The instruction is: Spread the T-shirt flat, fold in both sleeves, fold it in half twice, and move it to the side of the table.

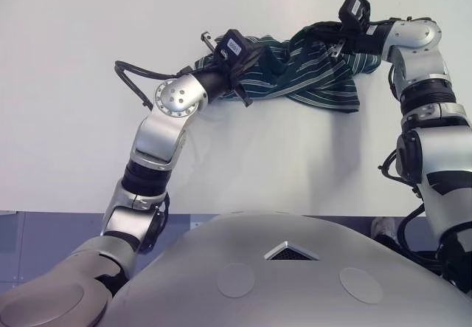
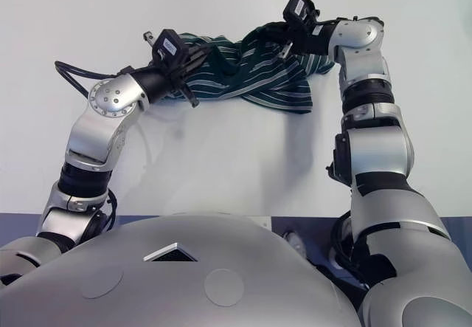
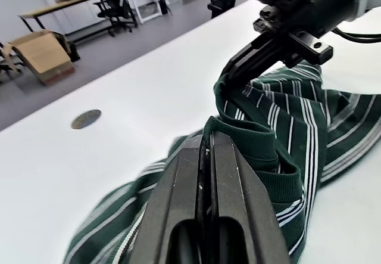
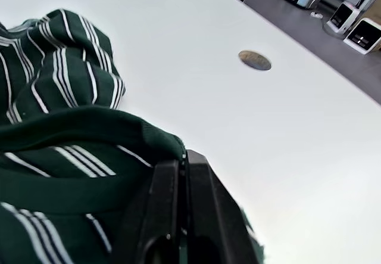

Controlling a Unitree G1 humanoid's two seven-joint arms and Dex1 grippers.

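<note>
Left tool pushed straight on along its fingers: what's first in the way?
The shirt: the left tool is shut on a fold of it, more cloth bunched just ahead. Beyond, probably bare table; depth unclear.

Bright, flat, diffuse light from overhead; shadows are all soft-edged. The white table (image 1: pixel 74 83) reads pale and near washed out in both eye views, and hotter still in the right wrist view. The dark T-shirt (image 1: pixel 317 76) loses detail in its deep folds, but the white stripes stay legible. Faint soft shadow on the table just under the T-shirt's near edge. Small specular spots on the left arm (image 1: pixel 177 97) at its metal elbow joint. In the left wrist view the room (image 3: pixel 71 14) beyond the table is dimmer than the tabletop.
</note>
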